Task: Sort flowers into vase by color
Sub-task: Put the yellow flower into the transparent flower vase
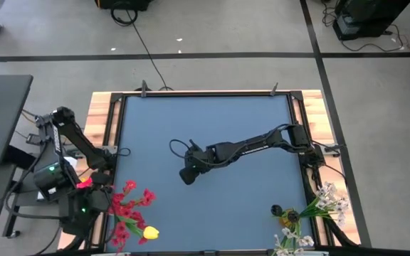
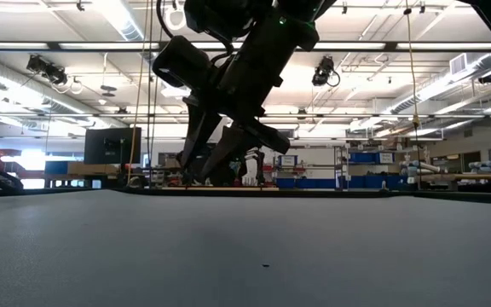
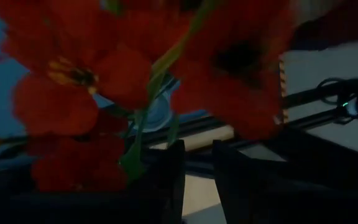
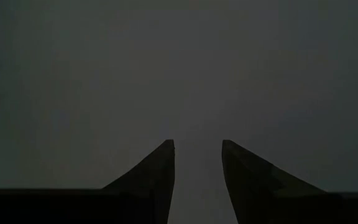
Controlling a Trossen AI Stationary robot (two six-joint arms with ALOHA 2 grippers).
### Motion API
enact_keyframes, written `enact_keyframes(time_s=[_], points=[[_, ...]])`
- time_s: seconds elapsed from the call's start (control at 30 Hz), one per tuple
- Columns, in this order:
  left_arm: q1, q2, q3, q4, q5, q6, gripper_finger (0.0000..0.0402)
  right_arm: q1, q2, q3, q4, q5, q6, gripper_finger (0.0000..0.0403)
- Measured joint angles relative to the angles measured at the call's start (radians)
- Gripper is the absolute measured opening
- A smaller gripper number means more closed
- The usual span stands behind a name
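High view, directly overhead, looking straight down on the whole table (image 1: 205, 135), low view, at table-top level, facing the room, right arm close, left wrist view, pressed close against red blossoms (image 3: 135, 68), right wrist view, near bare table, shared with overhead.

Two dark robot arms stand at the one blue-topped table (image 1: 212, 128), the left arm (image 1: 73, 142) at the left edge of the frame and the right arm (image 1: 255, 146) reaching into the middle. I count one yellow tulip (image 1: 150, 232) at the lower left, lying just beside a single cluster of red blossoms (image 1: 128, 206); how many red heads make it up I cannot tell from above, though the left wrist view shows at least two. At the lower right there is two sprays of white blossoms (image 1: 326, 203) and two small dark flower heads.
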Motion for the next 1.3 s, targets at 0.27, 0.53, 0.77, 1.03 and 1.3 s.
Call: enact_keyframes(time_s=[0.27,0.53,0.77,1.03,1.3], points=[[0.000,0.005,0.058,-0.020,-0.147,0.009,0.0087,-0.004,0.000,0.000,0.000,0.000,0.002,0.0142],[-0.026,0.053,0.057,-0.016,-0.147,0.085,0.0097,-0.004,0.000,0.000,0.000,0.001,0.002,0.0142],[-0.028,0.063,0.057,-0.021,-0.189,0.071,0.0143,-0.004,0.000,0.000,0.000,0.002,0.003,0.0142],[-0.033,0.063,0.056,-0.020,-0.203,0.050,0.0152,-0.004,0.000,0.000,0.000,0.002,0.003,0.0142],[-0.054,0.068,-0.012,-0.004,-0.169,0.040,0.0152,-0.002,0.000,0.000,0.001,0.002,0.008,0.0142]])
